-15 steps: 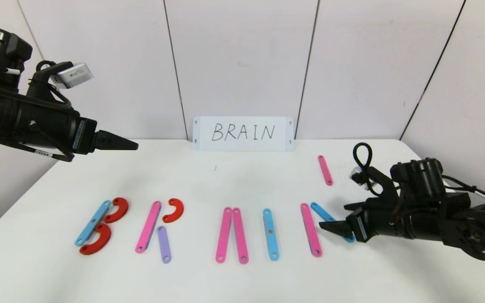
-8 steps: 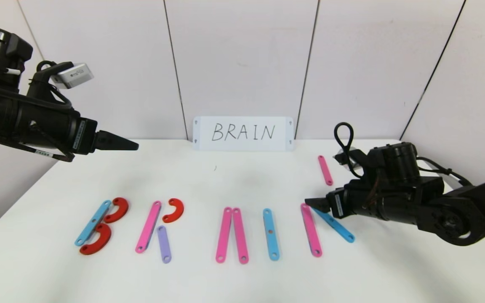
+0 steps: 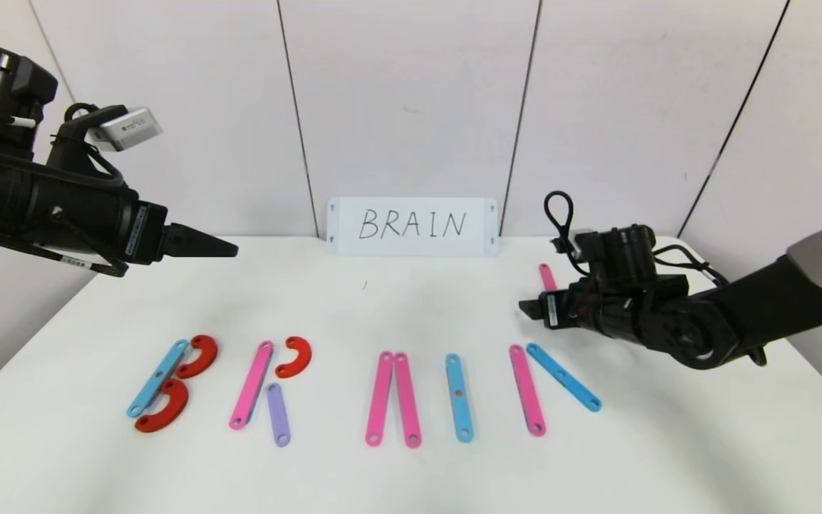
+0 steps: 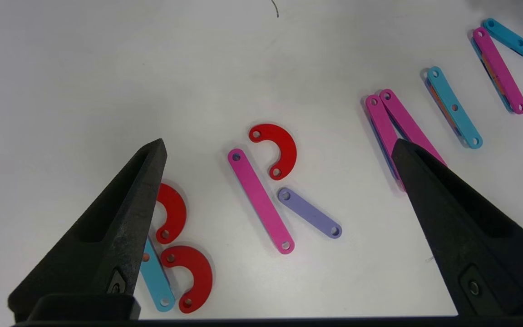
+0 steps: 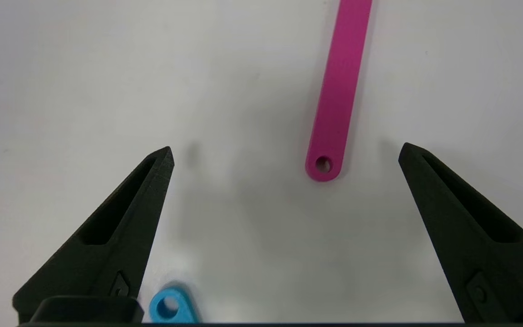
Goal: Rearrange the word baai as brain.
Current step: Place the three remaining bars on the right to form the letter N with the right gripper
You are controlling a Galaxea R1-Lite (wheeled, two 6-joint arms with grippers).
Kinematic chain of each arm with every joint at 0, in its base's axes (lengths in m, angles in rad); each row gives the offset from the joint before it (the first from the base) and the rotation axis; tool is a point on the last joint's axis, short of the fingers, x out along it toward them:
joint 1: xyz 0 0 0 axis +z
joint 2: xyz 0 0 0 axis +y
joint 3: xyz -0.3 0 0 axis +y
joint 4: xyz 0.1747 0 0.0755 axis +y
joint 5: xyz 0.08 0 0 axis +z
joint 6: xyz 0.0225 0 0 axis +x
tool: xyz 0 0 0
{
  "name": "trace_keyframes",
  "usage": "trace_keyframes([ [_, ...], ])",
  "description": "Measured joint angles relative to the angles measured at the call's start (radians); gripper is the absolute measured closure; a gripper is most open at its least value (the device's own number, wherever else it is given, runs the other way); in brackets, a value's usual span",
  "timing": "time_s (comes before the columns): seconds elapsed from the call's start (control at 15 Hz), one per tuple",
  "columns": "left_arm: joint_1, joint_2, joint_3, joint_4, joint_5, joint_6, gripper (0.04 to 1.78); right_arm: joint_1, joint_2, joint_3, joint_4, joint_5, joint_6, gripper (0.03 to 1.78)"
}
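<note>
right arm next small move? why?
Probably ease the right tool forward and down over the loose pink strip, then close on it. It is open and empty, with that strip's holed end just ahead. The N so far has only a pink upright and a blue diagonal, so it lacks its second upright. The left tool hangs open above the table.

Right hand [image 3: 529, 308] low over the table, fingers spread; left hand [image 3: 229, 249] raised, likewise.
</note>
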Motion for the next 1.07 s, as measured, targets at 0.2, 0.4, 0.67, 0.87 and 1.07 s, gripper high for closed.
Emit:
trace_keyframes([
  [0.2, -0.001, 0.004, 0.000, 0.000, 0.000, 0.001, 0.09, -0.021, 0.051, -0.102, 0.061, -0.010, 0.014, 0.08],
  [0.4, -0.001, 0.005, 0.000, 0.000, 0.000, 0.000, 0.09, -0.037, 0.082, -0.195, 0.126, -0.012, 0.016, 0.08],
  [0.67, -0.003, 0.005, 0.000, 0.000, -0.001, 0.000, 0.09, -0.050, 0.120, -0.268, 0.146, -0.014, 0.016, 0.08],
  [0.87, -0.005, 0.005, 0.003, 0.000, 0.000, 0.000, 0.09, -0.056, 0.149, -0.309, 0.173, -0.014, 0.016, 0.08],
  [1.07, -0.007, 0.005, 0.003, 0.000, 0.001, 0.000, 0.09, -0.058, 0.170, -0.351, 0.210, -0.014, 0.015, 0.08],
])
